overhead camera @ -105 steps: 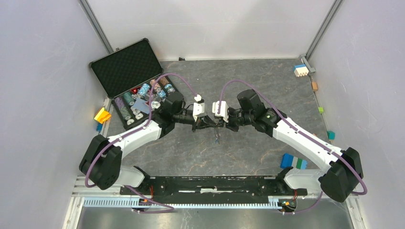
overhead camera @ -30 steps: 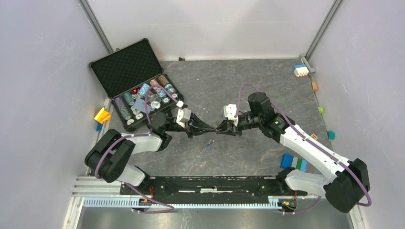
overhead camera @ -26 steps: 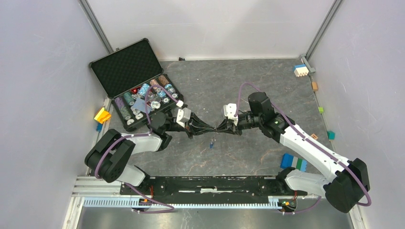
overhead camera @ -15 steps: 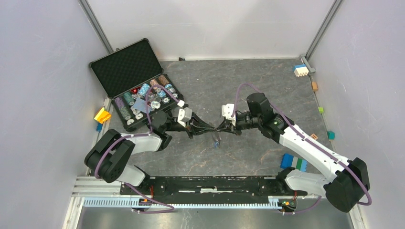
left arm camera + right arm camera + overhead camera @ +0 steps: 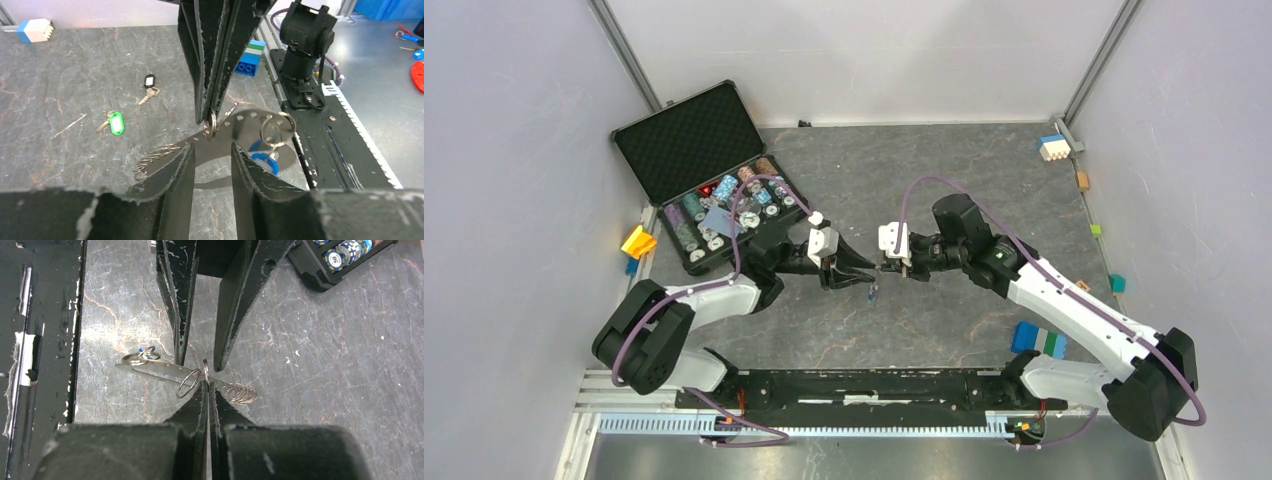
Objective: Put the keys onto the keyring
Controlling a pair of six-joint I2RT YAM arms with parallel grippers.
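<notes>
The keyring [image 5: 235, 120], a thin metal strip with holes and a coiled end [image 5: 241, 393], hangs above the table between both grippers. My right gripper [image 5: 207, 385] is shut on a small ring of it [image 5: 211, 126]. A blue-tagged key [image 5: 261, 156] dangles from a split ring at the strip's near end and shows faintly from above [image 5: 873, 292]. My left gripper [image 5: 212, 148] faces the right one, open, its fingers just short of the strip without touching. The green-tagged key [image 5: 116, 123] and the black-tagged key [image 5: 149, 81] lie loose on the table beyond.
An open black case of poker chips [image 5: 714, 200] stands at the back left. A blue, green and white block [image 5: 1039, 340] lies by the right arm's base. A yellow block [image 5: 638, 242] sits left of the case and a blue-white block [image 5: 1052, 147] at the far right corner.
My left gripper has opened and let go of the keyring. My right gripper has closed on it and now carries it alone, with the blue key hanging below.
</notes>
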